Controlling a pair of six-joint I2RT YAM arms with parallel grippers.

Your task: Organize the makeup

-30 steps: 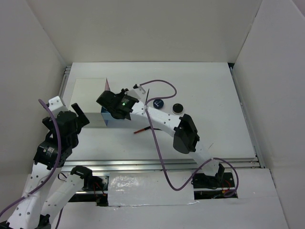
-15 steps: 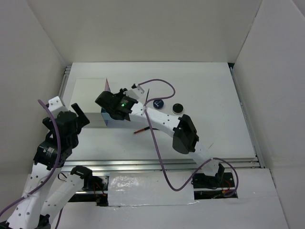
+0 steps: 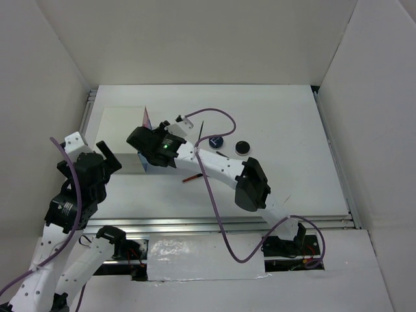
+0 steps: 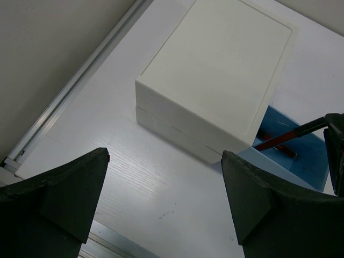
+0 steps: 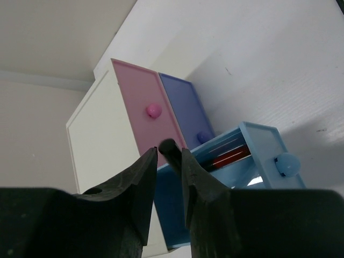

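Observation:
My right gripper (image 5: 169,157) is letting go of a thin red-and-black pencil (image 5: 172,151) above the open blue drawer (image 5: 252,156) of the white box (image 3: 119,127). A second red-and-black pencil (image 5: 231,157) lies in that drawer and also shows in the left wrist view (image 4: 277,141). From above, the right gripper (image 3: 145,144) hides most of the drawer (image 3: 143,162). Another red-and-black pencil (image 3: 193,176) lies on the table. A blue-topped compact (image 3: 216,140) and a black compact (image 3: 243,147) sit side by side. My left gripper (image 4: 161,199) is open and empty, near the box's front left.
The box has a shut pink drawer (image 5: 142,115) and a shut purple drawer (image 5: 188,107). A thin black stick (image 3: 202,129) lies by the right arm's purple cable (image 3: 221,112). White walls close in the table on three sides. A metal rail (image 4: 80,86) runs along the left edge.
My right gripper has moved a little to the left and nearer with the red-and-black pencil, over the open blue drawer. The left arm has barely moved.

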